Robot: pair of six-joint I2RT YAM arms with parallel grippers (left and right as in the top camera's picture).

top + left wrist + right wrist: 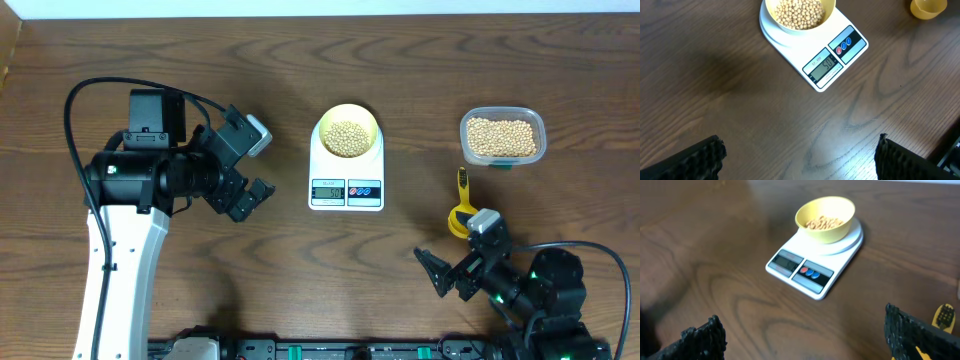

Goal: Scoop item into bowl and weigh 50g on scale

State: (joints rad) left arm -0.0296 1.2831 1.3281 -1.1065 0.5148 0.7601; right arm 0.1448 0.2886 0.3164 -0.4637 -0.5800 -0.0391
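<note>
The left gripper (pixel 250 200) stands wide open over the bare wooden table (pixel 150 50). Its wrist view shows the two dark ribbed fingertips (pixel 700 160) far apart, with nothing between them and nothing touching them. The right gripper (pixel 437 273) is spread just as wide and is also empty, its fingertips (pixel 702 340) at the two lower corners of its own view. Ahead of the left gripper and well apart from it lies the white scale (pixel 346 185). The pale-yellow bowl (pixel 374 125) sits on the scale's platform, at the end farther from both grippers, and holds a heap of beans (pixel 347 138). The display (pixel 822 65) faces the grippers and appears to read 50. The small print above it is too fine to make out, and red and blue buttons (pixel 810 272) sit next to it. The same scale lies ahead of the right gripper, also well clear. The yellow scoop (pixel 462 200) lies on the table close by the right gripper's right finger, without touching it. Beyond the scoop stands a clear tub (pixel 540 125) with more beans inside.
</note>
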